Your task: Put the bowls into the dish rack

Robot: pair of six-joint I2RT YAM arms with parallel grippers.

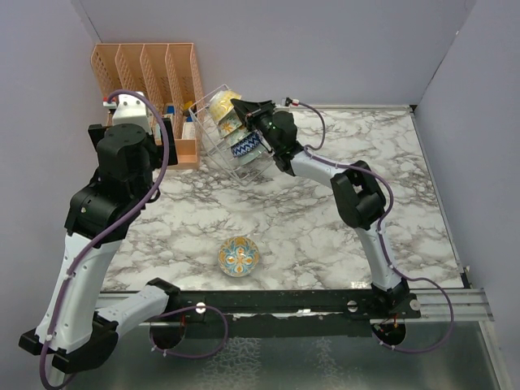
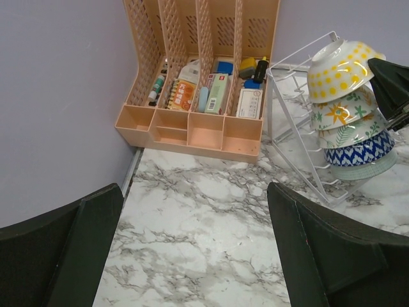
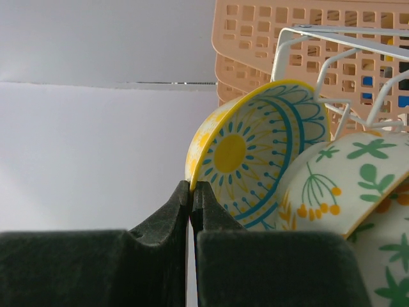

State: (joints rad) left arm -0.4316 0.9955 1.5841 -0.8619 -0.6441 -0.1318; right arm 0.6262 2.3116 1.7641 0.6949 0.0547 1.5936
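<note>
The white wire dish rack (image 1: 218, 154) stands askew next to the orange organizer and holds several bowls on edge. The end one is a yellow-dotted bowl (image 2: 339, 67) with a sun-flower inside (image 3: 255, 150). My right gripper (image 3: 192, 185) is shut on that bowl's rim, at the rack's far end (image 1: 248, 112). In front of it sit a green-floral bowl (image 3: 348, 173) and a blue-white zigzag bowl (image 2: 359, 150). One more bowl (image 1: 239, 255), with an orange flower inside, lies upright on the marble near the front. My left gripper (image 2: 195, 192) hangs open over bare marble left of the rack.
An orange slotted organizer (image 1: 150, 73) with small supplies fills the back left corner against the wall. The raised left arm (image 1: 114, 187) stands in front of it. A black rail (image 1: 292, 305) runs along the table's near edge.
</note>
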